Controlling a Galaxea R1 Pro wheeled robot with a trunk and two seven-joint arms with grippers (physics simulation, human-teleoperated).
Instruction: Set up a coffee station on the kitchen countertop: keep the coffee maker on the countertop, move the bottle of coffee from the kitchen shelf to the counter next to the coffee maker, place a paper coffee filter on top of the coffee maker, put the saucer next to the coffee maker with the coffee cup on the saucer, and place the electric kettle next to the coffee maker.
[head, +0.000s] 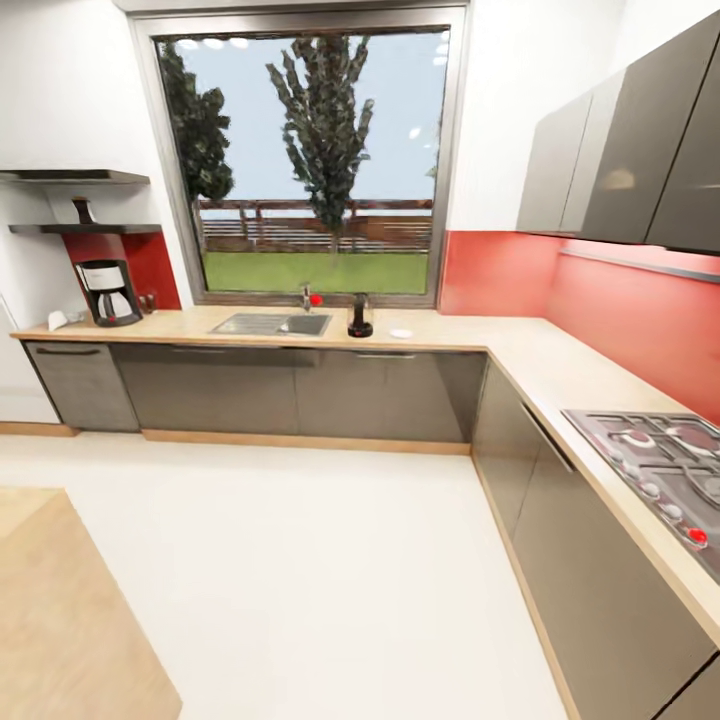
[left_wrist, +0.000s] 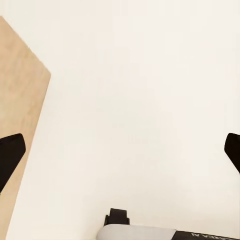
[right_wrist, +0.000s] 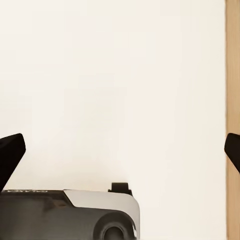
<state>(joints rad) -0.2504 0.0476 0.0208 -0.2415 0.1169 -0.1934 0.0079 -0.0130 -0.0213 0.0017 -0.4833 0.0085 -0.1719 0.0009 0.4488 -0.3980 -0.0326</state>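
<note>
Across the pale kitchen floor (head: 300, 560) from us, the L-shaped light-wood desk (head: 450, 335) runs under the big window (head: 310, 160) and turns along the red backsplash wall to our right. At its far left end stands the black-and-white drip coffee maker (head: 108, 292), upright, against the red panel. Just beside it on the left lies a small white object (head: 57, 320), too small for us to identify; just to its right sits a small dark item (head: 148, 301), likewise unclear. On the lower of two dark wall shelves (head: 85, 229) above the coffee maker stands a dark brown bottle with a narrow neck (head: 83, 210). The steel sink (head: 270, 324) is set in the desk below the window, with a faucet bearing a red knob behind it. Right of the sink stands the black electric kettle (head: 360, 316), upright, and just beyond it lies a small white round saucer (head: 401, 333). A gas hob with red knobs (head: 665, 465) occupies the right run of the desk.

Over the floor, the left hand (left_wrist: 120, 150) points down with fingers spread wide, holding nothing; a tan wooden surface edge (left_wrist: 20, 100) sits beside it. The right hand (right_wrist: 120, 150) is likewise spread wide and empty above the floor.
</note>
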